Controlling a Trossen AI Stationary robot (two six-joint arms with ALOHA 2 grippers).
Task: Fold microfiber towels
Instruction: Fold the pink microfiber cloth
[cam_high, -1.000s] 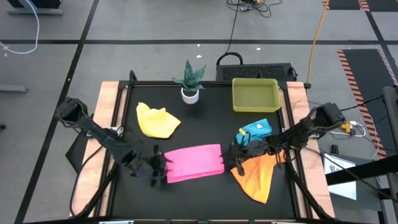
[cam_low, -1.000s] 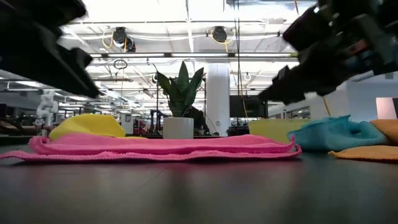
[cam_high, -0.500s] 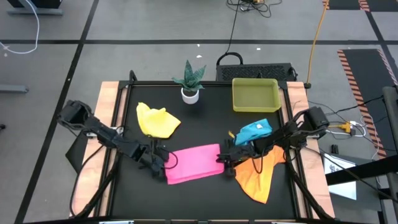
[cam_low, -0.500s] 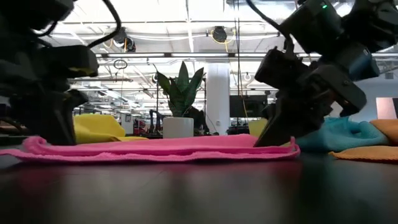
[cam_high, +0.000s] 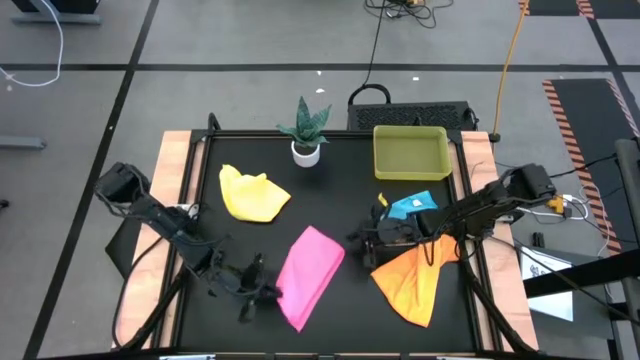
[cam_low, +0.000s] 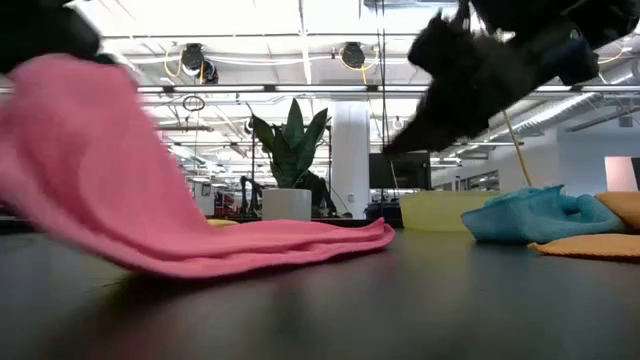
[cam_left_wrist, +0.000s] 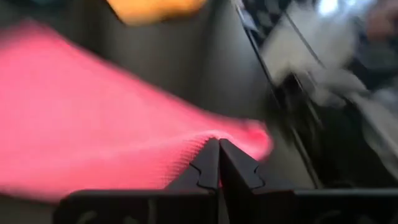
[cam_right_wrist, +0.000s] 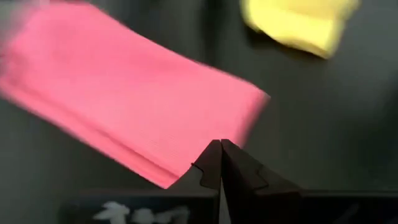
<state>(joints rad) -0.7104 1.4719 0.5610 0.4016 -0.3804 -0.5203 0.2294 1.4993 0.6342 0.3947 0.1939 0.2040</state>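
The pink towel lies slantwise at the table's middle, its near-left end raised. My left gripper is shut on that end. My right gripper is shut and holds nothing. It hangs above the table just right of the towel's far end. In the right wrist view the pink towel lies beyond the shut fingertips. The yellow towel lies crumpled at the far left. The light blue towel and the orange towel lie on the right. My left gripper pinches the pink towel's edge at its left end between its two shut fingers, close to a corner. The fingers slant down from the table's left. That end hangs lifted while the far right end rests on the table; one layer or several, I cannot tell.
A yellow-green tray stands at the far right. A small potted plant stands at the far middle. The orange towel lies under my right arm. Bare black tabletop shows along the near edge, between the pink and orange towels.
Both grippers came down onto the pink towel's two ends and shut. The left one took hold and drew its end up and toward the near edge. The towel swung from lying crosswise to slanting, its right end sliding left. The right gripper rose without the towel.
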